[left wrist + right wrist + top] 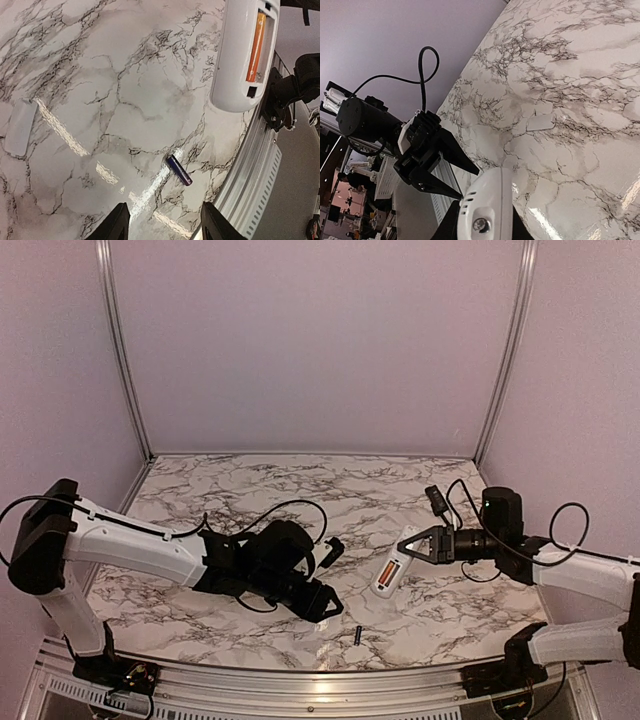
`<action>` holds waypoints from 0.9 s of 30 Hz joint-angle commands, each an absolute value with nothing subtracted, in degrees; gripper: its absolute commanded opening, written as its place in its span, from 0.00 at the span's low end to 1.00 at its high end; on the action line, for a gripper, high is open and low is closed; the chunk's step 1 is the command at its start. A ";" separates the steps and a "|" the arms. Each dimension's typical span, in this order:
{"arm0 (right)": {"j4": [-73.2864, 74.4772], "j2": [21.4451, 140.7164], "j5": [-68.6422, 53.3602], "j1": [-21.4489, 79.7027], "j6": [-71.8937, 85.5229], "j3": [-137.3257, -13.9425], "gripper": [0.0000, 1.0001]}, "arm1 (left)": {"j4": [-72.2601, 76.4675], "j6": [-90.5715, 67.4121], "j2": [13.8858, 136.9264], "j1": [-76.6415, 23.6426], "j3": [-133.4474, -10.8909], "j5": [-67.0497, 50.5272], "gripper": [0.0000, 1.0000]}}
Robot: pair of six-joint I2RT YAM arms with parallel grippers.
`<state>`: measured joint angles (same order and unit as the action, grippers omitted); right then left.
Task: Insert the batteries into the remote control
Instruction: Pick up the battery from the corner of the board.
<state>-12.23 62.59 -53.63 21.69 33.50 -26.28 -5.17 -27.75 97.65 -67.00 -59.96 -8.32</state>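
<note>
The white remote control is held up above the marble table with its battery bay open. An orange-copper battery sits in one slot; the other slot is empty. My right gripper is shut on the remote's far end; in the right wrist view its dark fingers flank the remote's rounded nose. The black battery lies loose near the table's front edge. My left gripper is open and empty just left of it. In the left wrist view the black battery lies just ahead of the open gripper.
A thin plain white strip lies flat on the marble to the left, also seen in the right wrist view. The metal front rail runs close beside the black battery. A small black part hangs on a cable near the right arm.
</note>
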 commanded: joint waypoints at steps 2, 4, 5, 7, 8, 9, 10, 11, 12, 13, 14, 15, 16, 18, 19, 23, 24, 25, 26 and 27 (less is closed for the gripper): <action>2.29 58.63 -45.51 20.92 25.62 -30.63 0.00 | -9.03 -29.30 104.22 -69.46 -64.87 -5.14 0.46; 5.11 58.06 -43.51 20.75 24.94 -31.59 0.00 | -11.93 -30.20 106.78 -70.51 -68.34 -4.00 0.44; 6.12 57.95 -42.72 20.56 24.74 -31.90 0.00 | -12.88 -30.67 107.87 -70.94 -69.77 -3.81 0.43; 7.88 57.81 -41.83 19.72 24.38 -32.24 0.00 | -14.12 -31.44 109.62 -71.67 -71.94 -3.50 0.41; 8.44 57.71 -41.76 18.86 24.35 -32.19 0.00 | -14.49 -31.87 110.40 -72.02 -72.77 -3.33 0.41; 8.72 57.62 -41.98 17.78 24.37 -32.05 0.00 | -15.08 -32.12 111.22 -72.45 -73.71 -2.96 0.41; 8.91 57.39 -42.46 16.71 24.41 -31.81 0.00 | -15.85 -32.30 112.04 -72.90 -74.79 -2.58 0.40; 8.83 57.26 -43.32 15.48 24.54 -31.55 0.00 | -16.89 -32.29 112.99 -73.33 -76.01 -2.12 0.40; 8.79 57.10 -44.06 14.59 24.64 -31.33 0.00 | -18.11 -32.24 113.90 -73.79 -77.16 -1.55 0.40; 8.75 56.98 -44.53 13.82 24.60 -31.15 0.00 | -19.95 -32.13 114.84 -74.27 -79.05 -0.91 0.40; 8.89 57.01 -44.97 13.13 24.56 -31.12 0.00 | -21.28 -32.02 115.77 -74.72 -80.36 -0.49 0.40; 8.99 57.04 -45.34 12.69 24.42 -31.16 0.00 | -22.70 -31.92 116.74 -75.17 -81.68 0.35 0.40; 8.99 57.08 -45.73 12.18 24.32 -31.20 0.00 | -24.22 -31.91 117.77 -75.56 -83.11 1.48 0.40; 9.02 57.13 -46.34 11.70 24.12 -31.27 0.00 | -27.96 -31.90 119.80 -76.38 -85.94 3.99 0.40; 9.00 57.13 -46.49 11.66 24.09 -31.26 0.00 | -29.84 -32.07 120.61 -76.80 -87.42 5.17 0.40; 8.71 57.13 -47.13 11.61 24.25 -31.04 0.00 | -34.50 -33.12 123.01 -77.75 -91.29 7.33 0.39; 8.64 57.04 -47.18 11.60 24.32 -30.92 0.00 | -34.54 -33.51 123.28 -77.82 -91.44 7.24 0.39; 8.61 56.91 -47.27 11.61 24.28 -30.79 0.00 | -34.50 -33.68 123.55 -77.93 -91.67 7.04 0.38; 8.57 56.83 -47.32 11.64 24.28 -30.64 0.00 | -34.65 -33.69 124.03 -78.10 -92.13 6.86 0.37; 8.61 56.74 -47.33 11.61 24.32 -30.53 0.00 | -34.73 -33.73 124.36 -78.20 -92.38 6.92 0.36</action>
<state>8.23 57.91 -46.09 12.27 24.91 -29.98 -30.04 -32.82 122.48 -77.60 -90.21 4.91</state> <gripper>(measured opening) 0.205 0.382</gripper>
